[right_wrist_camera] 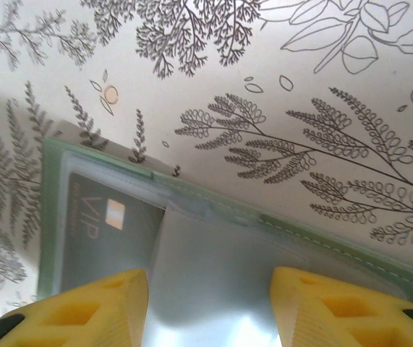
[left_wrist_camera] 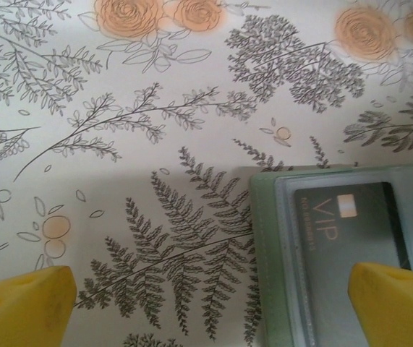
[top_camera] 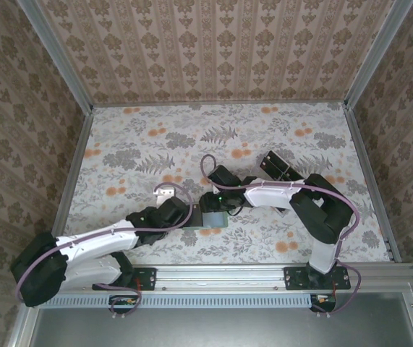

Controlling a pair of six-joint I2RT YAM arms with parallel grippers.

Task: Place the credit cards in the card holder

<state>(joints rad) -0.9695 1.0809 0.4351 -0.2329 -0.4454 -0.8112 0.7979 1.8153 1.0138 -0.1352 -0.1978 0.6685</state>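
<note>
The pale green card holder [top_camera: 212, 219] lies open on the flowered cloth between both arms. A dark credit card marked VIP [left_wrist_camera: 351, 231] sits under its clear sleeve, and the same card [right_wrist_camera: 94, 231] shows at the left in the right wrist view. More black credit cards [top_camera: 278, 166] stand further back on the right. My left gripper [left_wrist_camera: 210, 311] is open wide at the card holder [left_wrist_camera: 267, 253], its right fingertip [left_wrist_camera: 398, 303] over the sleeve. My right gripper [right_wrist_camera: 210, 303] hovers over the card holder's clear inner flap [right_wrist_camera: 213, 260], jaws apart, nothing between them.
Patterned walls with metal rails [top_camera: 72, 181] enclose the table on three sides. The arm bases stand along the near rail [top_camera: 220, 278].
</note>
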